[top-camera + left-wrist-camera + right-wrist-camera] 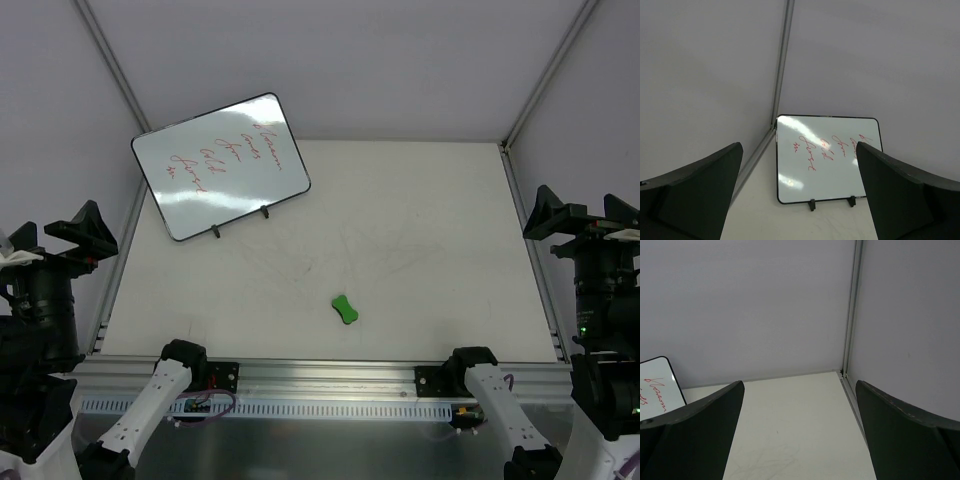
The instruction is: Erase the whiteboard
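Red-scrawled, the whiteboard stands tilted back at the desk's far-left corner, a green eraser lies well apart toward the near edge, and the left jaws and right jaws hover spread wide beyond the desk's sides.

Plain grey walls enclose a white tabletop

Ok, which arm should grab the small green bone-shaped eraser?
Right, marginally: the green bone-shaped eraser lies just right of centre, nearer that arm's base, and the right gripper is open. The black-rimmed whiteboard with red writing stands far left, though, facing the open left gripper, so wiping may suit left.
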Available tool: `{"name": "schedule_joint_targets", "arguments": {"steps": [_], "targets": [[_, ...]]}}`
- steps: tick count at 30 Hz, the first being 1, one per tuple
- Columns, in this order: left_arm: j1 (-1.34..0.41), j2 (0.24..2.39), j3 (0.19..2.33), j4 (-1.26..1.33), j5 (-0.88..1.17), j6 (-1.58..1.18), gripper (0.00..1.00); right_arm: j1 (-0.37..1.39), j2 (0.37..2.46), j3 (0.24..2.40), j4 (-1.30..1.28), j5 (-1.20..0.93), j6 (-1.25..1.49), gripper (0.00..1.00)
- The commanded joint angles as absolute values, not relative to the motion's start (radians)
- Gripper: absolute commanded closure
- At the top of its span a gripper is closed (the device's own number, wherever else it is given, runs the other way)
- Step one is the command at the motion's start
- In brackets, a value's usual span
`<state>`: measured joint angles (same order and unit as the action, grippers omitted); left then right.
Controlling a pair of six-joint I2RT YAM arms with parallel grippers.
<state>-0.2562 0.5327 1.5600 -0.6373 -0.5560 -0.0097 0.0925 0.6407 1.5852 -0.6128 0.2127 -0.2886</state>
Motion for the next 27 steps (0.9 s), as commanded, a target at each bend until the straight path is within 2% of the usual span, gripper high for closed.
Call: {"name": "schedule_joint_targets", "arguments": {"steps": [1, 9, 13, 18, 19, 22, 27], "targets": [[-0.262, 0.534, 1.543, -0.623, -0.571, 0.003, 0.01, 0.098, 0.64, 1.58, -0.551, 0.167, -0.275, 0.01], [-0.262, 0.587, 1.41, -0.641, -0.542, -0.176, 0.01, 0.1, 0.641, 1.427, -0.549, 0.109, -0.04, 0.01], [-0.262, 0.669, 1.296, -0.641, -0.428, -0.314, 0.01, 0.1, 0.635, 1.277, -0.548, 0.031, 0.027, 0.01], [-0.264, 0.917, 1.195, -0.641, -0.301, -0.527, 0.01, 0.1, 0.643, 1.062, -0.554, 0.011, 0.077, 0.01], [-0.264, 0.955, 1.187, -0.64, -0.292, -0.558, 0.01, 0.101, 0.643, 1.036, -0.555, -0.047, 0.081, 0.01], [-0.278, 1.174, 1.193, -0.637, -0.337, -0.652, 0.01, 0.1, 0.631, 0.945, -0.554, -0.09, 0.084, 0.01], [-0.287, 1.394, 1.233, -0.606, -0.46, -0.722, 0.01, 0.1, 0.592, 0.874, -0.555, -0.132, 0.084, 0.01]]}}
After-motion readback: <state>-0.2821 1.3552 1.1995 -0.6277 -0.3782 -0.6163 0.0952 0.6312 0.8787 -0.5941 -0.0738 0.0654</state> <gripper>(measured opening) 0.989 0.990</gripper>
